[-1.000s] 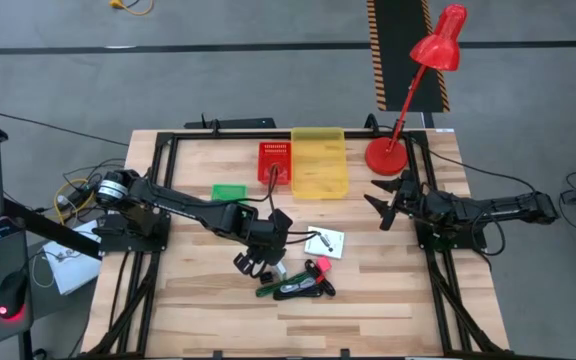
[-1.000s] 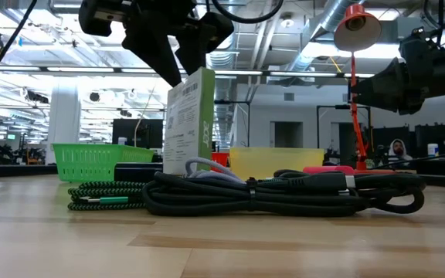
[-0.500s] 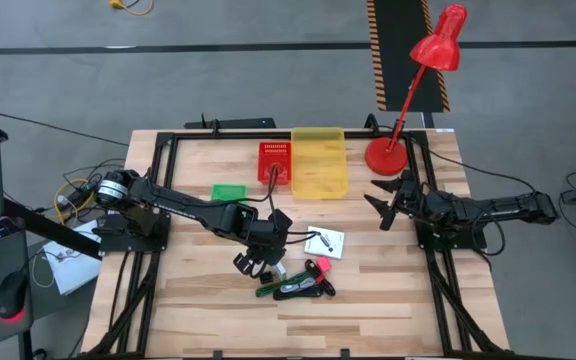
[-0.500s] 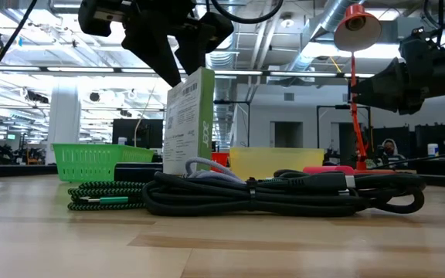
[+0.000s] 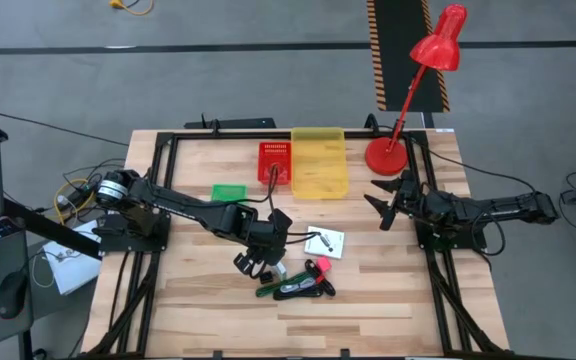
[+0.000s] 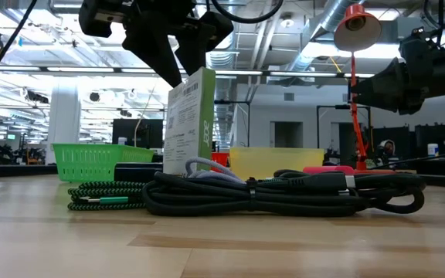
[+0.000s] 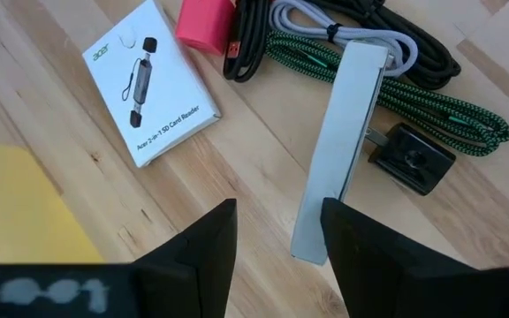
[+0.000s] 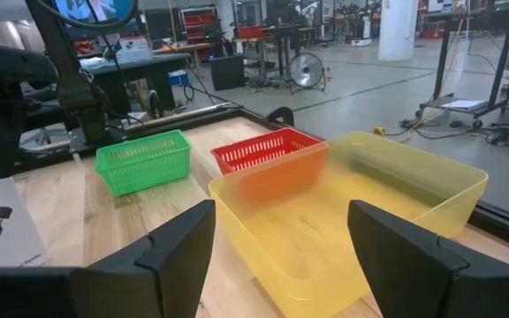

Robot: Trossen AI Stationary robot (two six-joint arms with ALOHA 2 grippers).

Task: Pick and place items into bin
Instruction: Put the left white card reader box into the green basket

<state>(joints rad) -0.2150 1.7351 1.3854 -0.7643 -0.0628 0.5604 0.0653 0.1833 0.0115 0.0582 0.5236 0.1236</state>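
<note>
A pale wood-plank counter (image 5: 208,310) with a black frame stands on grey floor; beyond it lies an open workshop with bright ceiling lights. At the counter's 12 o'clock sit a translucent yellow bin (image 5: 319,162), a red mesh basket (image 5: 274,162) and, toward 10 o'clock, a green mesh basket (image 5: 229,191); a red lamp (image 5: 406,120) stands at 1 o'clock. Near centre the items cluster: a flat white packet (image 7: 151,82), a pink piece (image 7: 205,24), a green braided cable (image 7: 396,95), a black cable (image 6: 284,194), a small black block (image 7: 412,157), and a thin white box (image 7: 340,150) standing upright. The left end effector (image 7: 278,234) hovers spread astride the box's top edge, not gripping. The right end effector (image 8: 277,247) waits at 3 o'clock, spread, empty.
</note>
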